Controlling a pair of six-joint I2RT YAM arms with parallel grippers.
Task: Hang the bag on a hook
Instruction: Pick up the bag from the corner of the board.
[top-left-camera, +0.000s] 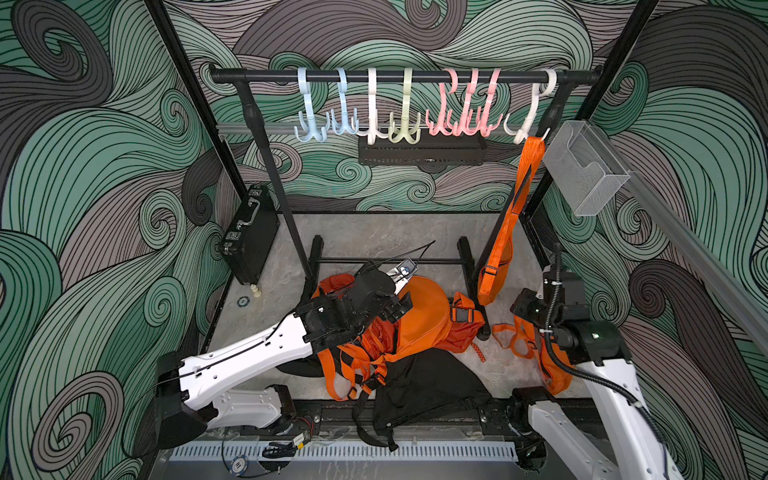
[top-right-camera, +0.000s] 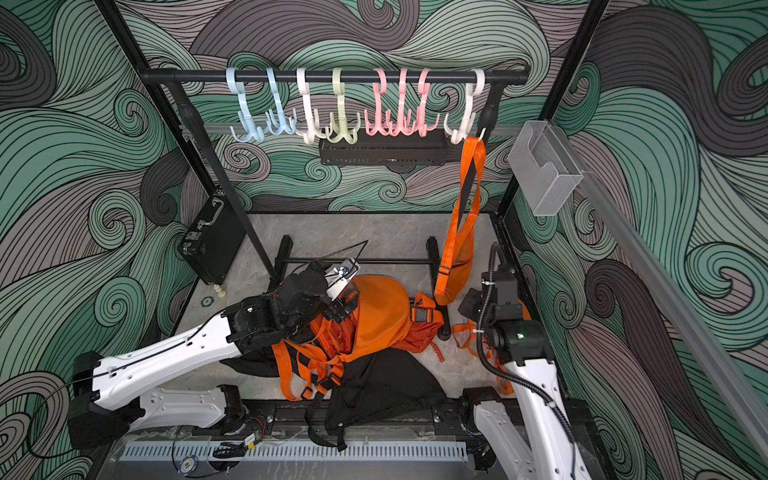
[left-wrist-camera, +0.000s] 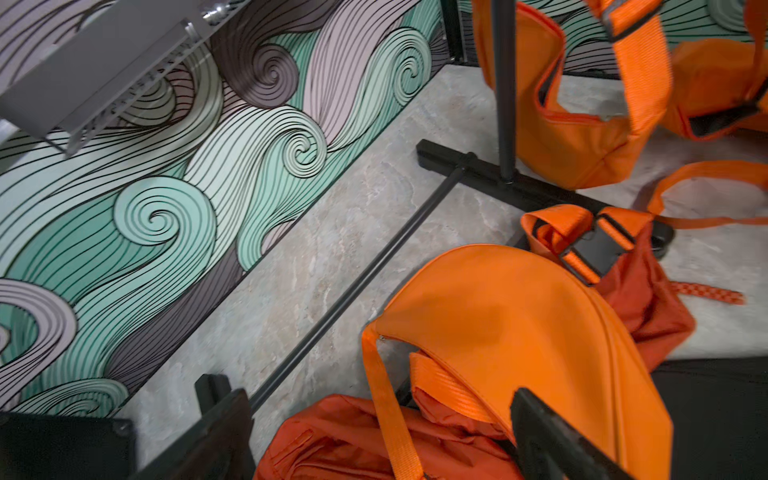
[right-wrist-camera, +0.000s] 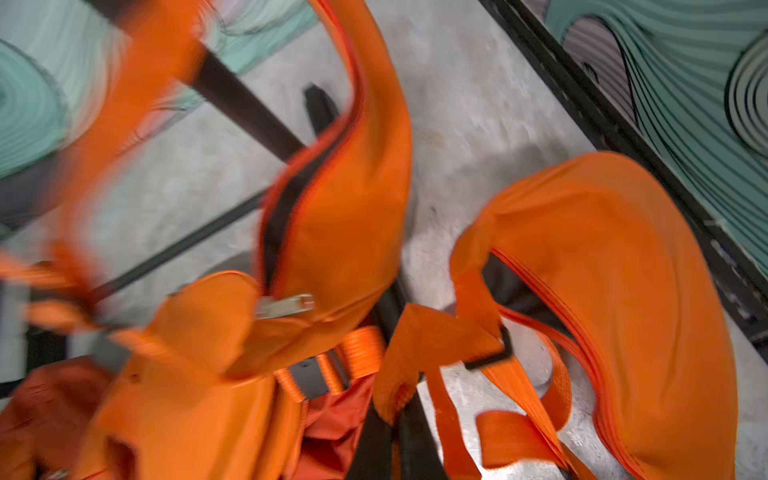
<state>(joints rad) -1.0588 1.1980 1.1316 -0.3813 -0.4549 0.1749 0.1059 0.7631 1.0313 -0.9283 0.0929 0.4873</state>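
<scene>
Swirl wall | hung bag vertical | strap up on white hook

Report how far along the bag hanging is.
Done: one orange sling bag hangs by its strap from the white end hook. In hand: the left gripper, open, hovers over the orange crescent bag on the floor. Left: gripping and hanging it.

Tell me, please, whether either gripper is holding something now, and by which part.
The left gripper is open above the orange bag and holds nothing. The right gripper is shut, but its fingertips are hidden, so a hold cannot be told.
</scene>
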